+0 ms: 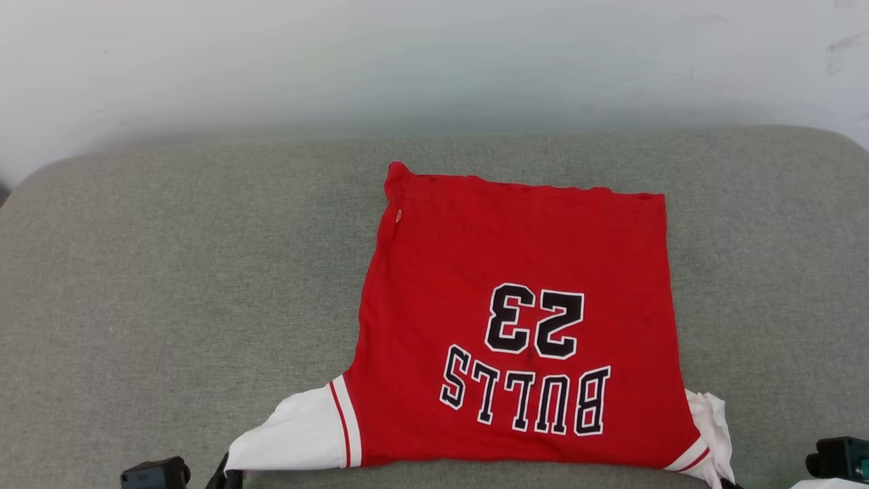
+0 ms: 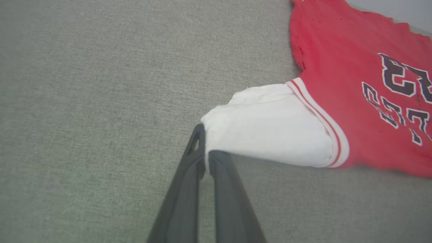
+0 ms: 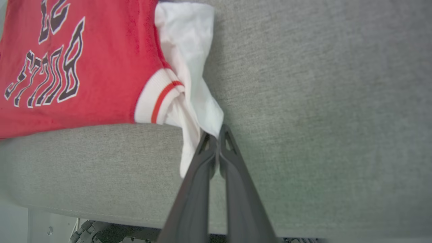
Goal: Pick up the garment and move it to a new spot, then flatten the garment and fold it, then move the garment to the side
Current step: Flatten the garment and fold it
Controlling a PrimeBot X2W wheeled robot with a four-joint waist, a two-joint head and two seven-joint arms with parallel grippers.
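Grey cushion [image 1: 170, 285] is being used as the surface, and a pale wall [image 1: 434, 61] is being seen beyond its far edge. The garment [image 1: 516, 251] is being laid flat on the cushion, right of centre, from close to the far edge down towards the near edge, print side up. The hem is being pointed at the far edge and the shoulders at the near edge, so the "BULLS 23" print [image 1: 529, 360] is being read upside down in the head view.

The left sleeve [image 1: 299, 435] is being stretched out flat towards the near-left corner. The right sleeve [image 3: 189, 50] is being bunched on the cushion, short of the near edge. Red-and-white trim [image 2: 332, 141] is being shown at both sleeve seams.

The tip of the left sleeve is being pinched by the left gripper [image 2: 206, 148], jaws closed on the white cloth. The bunched white cloth of the right sleeve is being pinched by the right gripper [image 3: 216, 138], jaws closed on it short of the near edge.
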